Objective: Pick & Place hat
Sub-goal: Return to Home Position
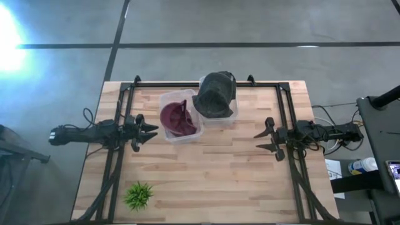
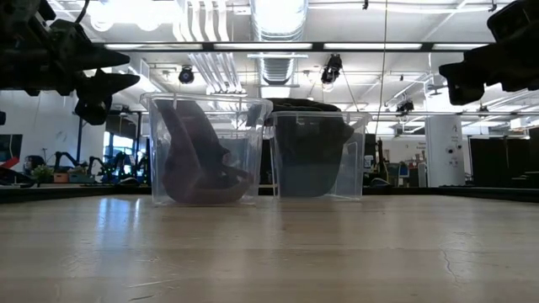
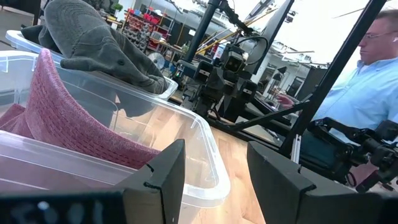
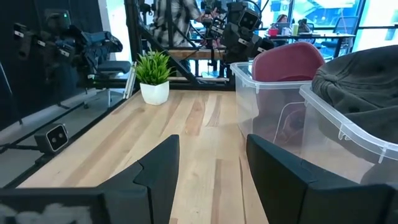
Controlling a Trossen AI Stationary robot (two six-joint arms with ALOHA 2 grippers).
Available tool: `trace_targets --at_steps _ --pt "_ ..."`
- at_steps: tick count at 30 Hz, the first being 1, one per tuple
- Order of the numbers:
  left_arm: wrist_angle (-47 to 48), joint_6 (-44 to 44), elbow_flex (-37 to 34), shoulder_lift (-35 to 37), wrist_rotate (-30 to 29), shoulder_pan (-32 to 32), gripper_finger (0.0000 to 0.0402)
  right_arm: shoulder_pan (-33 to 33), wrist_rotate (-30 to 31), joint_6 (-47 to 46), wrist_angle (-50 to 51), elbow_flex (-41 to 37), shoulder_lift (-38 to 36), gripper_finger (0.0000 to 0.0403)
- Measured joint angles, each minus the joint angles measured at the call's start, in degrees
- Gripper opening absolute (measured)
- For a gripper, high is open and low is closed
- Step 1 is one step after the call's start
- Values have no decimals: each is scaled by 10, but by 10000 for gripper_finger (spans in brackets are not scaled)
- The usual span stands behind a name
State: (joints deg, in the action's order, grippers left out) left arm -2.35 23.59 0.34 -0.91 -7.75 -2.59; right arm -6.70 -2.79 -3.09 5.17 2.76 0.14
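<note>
A maroon hat [image 1: 177,117] lies inside a clear plastic bin [image 1: 187,135] near the table's middle, its crown leaning against the bin wall [image 3: 68,118]. A dark grey hat [image 1: 215,94] sits in a second clear bin [image 1: 232,117] just beyond it, bulging over the rim [image 4: 357,81]. My left gripper [image 1: 149,131] hovers open at the left of the maroon hat's bin, raised off the table [image 2: 109,84]. My right gripper [image 1: 262,140] hovers open toward the right side, clear of both bins [image 4: 211,168].
A small potted green plant [image 1: 138,195] stands at the near left corner [image 4: 153,74]. A black frame [image 1: 206,82] runs along the table's far and side edges. Bare wood spreads across the near half [image 1: 219,181]. A person in a light blue shirt [image 3: 367,81] is off the table's near right side.
</note>
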Motion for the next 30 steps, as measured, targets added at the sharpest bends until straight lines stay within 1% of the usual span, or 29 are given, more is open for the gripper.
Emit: trace_targets --at_steps 30 --pt "-1 0 0 0 0 0 167 0 0 3 0 0 0 185"
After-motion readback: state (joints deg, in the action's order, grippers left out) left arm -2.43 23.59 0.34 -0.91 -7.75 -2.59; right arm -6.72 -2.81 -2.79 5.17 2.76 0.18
